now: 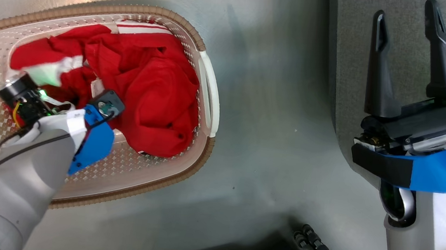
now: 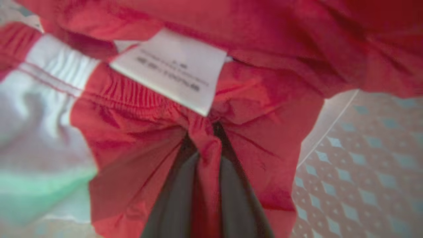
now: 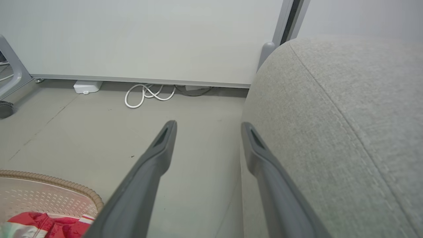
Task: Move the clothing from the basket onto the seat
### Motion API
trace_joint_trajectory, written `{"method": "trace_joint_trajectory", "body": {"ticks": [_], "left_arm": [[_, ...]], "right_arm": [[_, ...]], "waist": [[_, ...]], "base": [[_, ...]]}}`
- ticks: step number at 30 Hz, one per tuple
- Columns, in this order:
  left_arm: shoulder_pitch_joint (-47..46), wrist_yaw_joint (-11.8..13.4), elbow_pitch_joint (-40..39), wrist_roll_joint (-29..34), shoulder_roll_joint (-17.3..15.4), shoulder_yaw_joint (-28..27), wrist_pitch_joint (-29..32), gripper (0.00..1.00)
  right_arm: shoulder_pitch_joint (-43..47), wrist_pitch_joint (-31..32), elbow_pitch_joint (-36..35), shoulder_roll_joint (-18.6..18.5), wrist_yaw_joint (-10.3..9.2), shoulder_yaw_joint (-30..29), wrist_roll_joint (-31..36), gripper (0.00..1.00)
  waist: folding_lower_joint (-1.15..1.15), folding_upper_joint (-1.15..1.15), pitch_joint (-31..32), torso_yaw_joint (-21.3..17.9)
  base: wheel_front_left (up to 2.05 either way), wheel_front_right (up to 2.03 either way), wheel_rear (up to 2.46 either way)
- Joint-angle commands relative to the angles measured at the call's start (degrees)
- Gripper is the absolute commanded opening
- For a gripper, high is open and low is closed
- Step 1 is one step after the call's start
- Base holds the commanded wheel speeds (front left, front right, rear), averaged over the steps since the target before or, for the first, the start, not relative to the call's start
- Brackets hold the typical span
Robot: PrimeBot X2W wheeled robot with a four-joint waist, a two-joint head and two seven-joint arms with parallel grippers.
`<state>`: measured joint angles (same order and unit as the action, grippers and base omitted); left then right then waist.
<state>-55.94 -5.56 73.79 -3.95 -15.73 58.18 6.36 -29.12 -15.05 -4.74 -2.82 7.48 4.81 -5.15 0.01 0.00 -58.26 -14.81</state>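
The red clothing lies heaped in the laundry basket in the left half of the head view. The heap's longer run goes from the upper left towards the lower right of the basket. In the left wrist view, the left gripper is closed on a narrow fold of this fabric. The pinch sits just below a white care label, and loose cloth drapes to either side. The sofa stands at the right edge of the head view, with a strip of bare floor between it and the basket. The carry would therefore run rightward across the frame. The left arm is the nearer one and already has hold. The right gripper hangs over the sofa's edge, fingers spread and empty.
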Motion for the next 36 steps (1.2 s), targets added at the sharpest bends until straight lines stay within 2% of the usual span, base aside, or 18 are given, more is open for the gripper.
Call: {"method": "trace_joint_trajectory", "body": {"ticks": [1, 6, 10, 18, 24, 28, 36], "left_arm": [[-0.2, 0.3, 0.1, 0.0, 0.5, 0.2, -0.5, 0.0], [1.2, 0.3, 0.1, -0.7, 2.7, 0.6, -2.2, 0.0], [3.0, -0.1, -0.2, -2.7, 5.0, -0.5, -5.9, 0.0], [6.7, -1.3, -1.3, -7.3, 8.1, -2.6, -16.2, 0.0], [9.0, -0.8, -2.4, -10.9, 9.9, -5.3, -20.6, 0.0], [10.7, -0.3, -4.8, -13.6, 9.8, -7.8, -21.5, 0.0], [16.7, 1.3, -21.5, -16.8, 6.7, -16.2, -21.6, 0.0]], "right_arm": [[-0.7, -0.2, -0.3, -0.1, 0.03, -0.2, 0.4, 1.0], [-0.6, -0.2, 0.0, -0.1, 0.03, -0.5, 1.4, 1.0], [0.2, -0.2, 0.7, -0.1, 0.03, -0.5, 1.8, 1.0], [3.3, -0.2, 3.3, -0.1, 0.03, -1.2, 4.0, 1.0], [6.4, -0.2, 5.3, -0.3, 0.03, -1.2, 4.9, 1.0], [8.5, -0.2, 6.7, -0.4, 0.03, -1.2, 4.6, 1.0], [13.5, -0.2, 8.9, -0.4, 0.03, -1.4, 4.1, 1.0]], "waist": [[-0.01, 0.0, 0.3, 0.3], [-0.01, 0.0, 2.8, 1.5], [-0.01, 0.0, 6.6, 2.6], [-0.01, 0.0, 17.1, 6.7], [-0.01, 0.0, 25.5, 9.6], [-0.01, 0.0, 31.0, 10.8], [-0.01, 0.0, 41.6, 12.0]], "base": [[0.0, 0.0, 0.0], [0.0, 0.0, 0.0], [0.0, 0.0, 0.0], [0.0, 0.0, 0.0], [0.0, 0.0, 0.0], [0.0, 0.0, 0.0], [0.0, 0.0, 0.0]]}}
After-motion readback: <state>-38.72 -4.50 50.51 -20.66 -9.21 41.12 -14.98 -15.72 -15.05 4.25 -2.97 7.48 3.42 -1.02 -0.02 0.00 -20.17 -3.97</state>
